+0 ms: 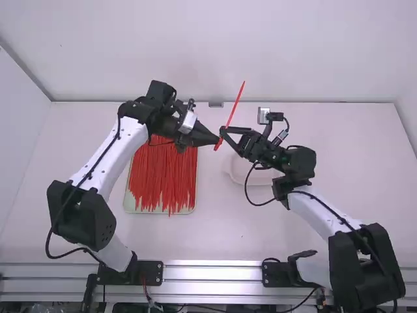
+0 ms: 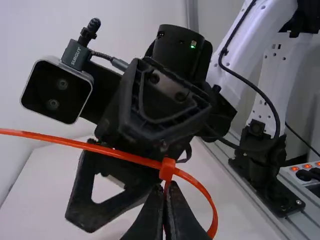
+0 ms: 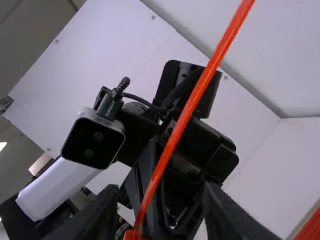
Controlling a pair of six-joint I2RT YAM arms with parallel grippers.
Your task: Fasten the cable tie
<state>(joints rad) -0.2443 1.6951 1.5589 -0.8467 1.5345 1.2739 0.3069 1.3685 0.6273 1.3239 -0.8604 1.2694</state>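
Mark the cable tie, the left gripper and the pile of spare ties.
cable tie (image 2: 167, 169), left wrist view, on its head.
left gripper (image 2: 165, 190), left wrist view, midway between its fingertips, just below the head.
spare ties (image 1: 163, 173), high view, middle of the red pile.

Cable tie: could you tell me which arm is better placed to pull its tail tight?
Probably right: the right gripper sits open around the cable tie, while the left gripper is shut on it beside its head.
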